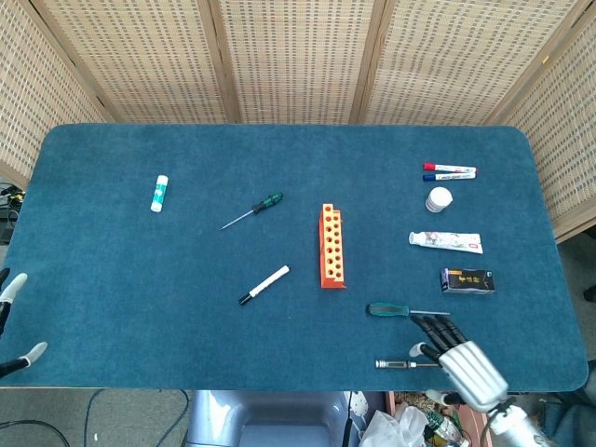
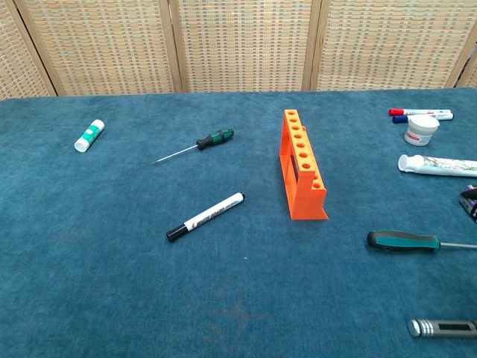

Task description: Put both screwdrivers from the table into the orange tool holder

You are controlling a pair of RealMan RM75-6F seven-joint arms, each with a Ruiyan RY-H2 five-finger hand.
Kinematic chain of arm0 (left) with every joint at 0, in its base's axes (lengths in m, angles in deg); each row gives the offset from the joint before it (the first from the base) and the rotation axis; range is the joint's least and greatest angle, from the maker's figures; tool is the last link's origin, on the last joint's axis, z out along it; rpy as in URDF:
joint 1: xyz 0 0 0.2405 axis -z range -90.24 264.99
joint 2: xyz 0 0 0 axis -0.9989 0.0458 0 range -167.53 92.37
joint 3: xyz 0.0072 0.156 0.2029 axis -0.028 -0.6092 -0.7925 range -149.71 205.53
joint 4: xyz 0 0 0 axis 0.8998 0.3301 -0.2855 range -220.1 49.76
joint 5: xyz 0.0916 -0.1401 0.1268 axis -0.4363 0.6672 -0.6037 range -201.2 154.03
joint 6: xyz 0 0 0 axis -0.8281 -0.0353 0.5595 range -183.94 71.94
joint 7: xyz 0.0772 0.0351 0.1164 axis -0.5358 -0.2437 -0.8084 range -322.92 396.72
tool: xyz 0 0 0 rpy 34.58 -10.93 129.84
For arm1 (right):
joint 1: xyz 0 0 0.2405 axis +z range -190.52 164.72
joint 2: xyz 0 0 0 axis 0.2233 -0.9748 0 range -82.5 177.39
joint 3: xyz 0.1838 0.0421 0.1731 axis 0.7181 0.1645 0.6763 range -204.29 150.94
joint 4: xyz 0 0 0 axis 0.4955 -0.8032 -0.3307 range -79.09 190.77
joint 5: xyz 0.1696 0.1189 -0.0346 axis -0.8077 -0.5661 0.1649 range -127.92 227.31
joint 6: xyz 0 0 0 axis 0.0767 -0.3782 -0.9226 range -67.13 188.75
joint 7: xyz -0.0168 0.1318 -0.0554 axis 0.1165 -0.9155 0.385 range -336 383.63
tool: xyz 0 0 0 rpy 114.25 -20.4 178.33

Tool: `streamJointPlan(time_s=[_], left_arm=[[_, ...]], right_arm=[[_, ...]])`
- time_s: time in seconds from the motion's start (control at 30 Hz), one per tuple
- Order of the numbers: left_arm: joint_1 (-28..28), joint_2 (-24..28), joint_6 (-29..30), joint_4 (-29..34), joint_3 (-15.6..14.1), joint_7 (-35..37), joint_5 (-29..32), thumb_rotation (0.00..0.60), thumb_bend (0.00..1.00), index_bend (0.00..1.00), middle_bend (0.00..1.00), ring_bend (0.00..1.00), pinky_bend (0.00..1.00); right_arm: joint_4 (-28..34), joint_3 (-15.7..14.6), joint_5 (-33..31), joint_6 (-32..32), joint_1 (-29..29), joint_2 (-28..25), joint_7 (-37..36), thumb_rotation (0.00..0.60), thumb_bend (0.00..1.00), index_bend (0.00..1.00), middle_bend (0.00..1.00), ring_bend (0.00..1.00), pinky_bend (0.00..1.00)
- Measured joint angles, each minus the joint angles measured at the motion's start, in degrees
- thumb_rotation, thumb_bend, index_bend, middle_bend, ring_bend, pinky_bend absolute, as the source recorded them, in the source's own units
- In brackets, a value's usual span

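The orange tool holder [image 1: 331,246] [image 2: 302,165] stands upright mid-table, and its holes look empty. A small green-and-black screwdriver [image 1: 253,211] [image 2: 195,145] lies to its left. A teal-handled screwdriver [image 1: 386,309] [image 2: 402,240] lies near the front right. My right hand [image 1: 456,358] hovers over the front edge with fingers stretched out, holding nothing. Its fingertips [image 1: 433,326] lie just below the teal screwdriver's shaft. Only three spread fingertips of my left hand [image 1: 19,317] show at the left edge, far from everything.
A silver precision driver [image 1: 400,364] [image 2: 441,328] lies by the front edge, its tip under my right hand. Nearby are a black-capped marker [image 1: 264,284], a glue stick [image 1: 159,193], two pens [image 1: 449,171], a white jar [image 1: 439,199], a tube [image 1: 445,241] and a dark box [image 1: 467,280].
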Motion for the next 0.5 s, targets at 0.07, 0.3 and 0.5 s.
streamJointPlan(time_s=[0.07,0.3,0.5], left_arm=[[0.31,-0.14,-0.51,-0.03,0.03,-0.40,0.07,0.600,0.00,0.00,0.00,0.00,0.00],[0.70,-0.42,-1.36,-0.08,0.20,-0.88,0.80,0.600,0.00,0.00,0.00,0.00,0.00],[0.81,-0.17,-1.63,-0.04,0.31,-0.22,1.18,0.600,0.00,0.00,0.00,0.00,0.00]], right_arm=[[-1.02,0.13,-0.14,1.11,0.75,2.17,0.94,0.600,0.15,0.38,0.00,0.00,0.00],[-3.60,1.10,-3.08,6.00,2.94,6.44,5.50,0.600,0.24,0.39,0.00,0.00,0.00],[-5.44,1.24,-5.06,9.59,4.67,8.51,8.76,0.600,0.26,0.39,0.00,0.00,0.00]])
